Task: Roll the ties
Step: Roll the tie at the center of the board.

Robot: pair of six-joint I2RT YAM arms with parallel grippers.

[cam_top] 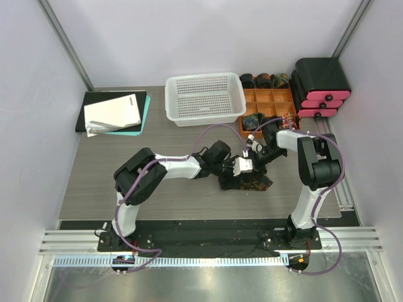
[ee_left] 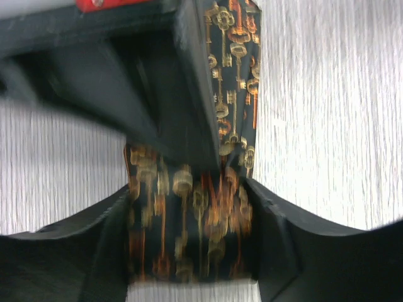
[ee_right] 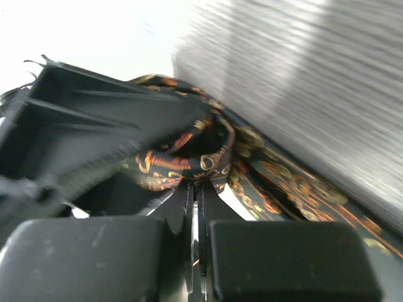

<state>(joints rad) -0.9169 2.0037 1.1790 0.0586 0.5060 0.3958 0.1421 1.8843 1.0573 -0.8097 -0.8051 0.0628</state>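
The tie, black with a gold and orange key pattern, lies in a loose heap on the grey table between the two arms. My left gripper stands over it. In the left wrist view the tie lies flat between the spread fingers and runs up and away, and the left gripper is open. My right gripper is shut on a curled loop of the tie. Its jaws are almost touching. The right gripper's dark body fills the top of the left wrist view.
A white mesh basket stands at the back centre. An orange compartment tray with rolled ties sits to its right, close behind the right gripper. A black and pink drawer unit is at the back right. A notebook lies at the back left.
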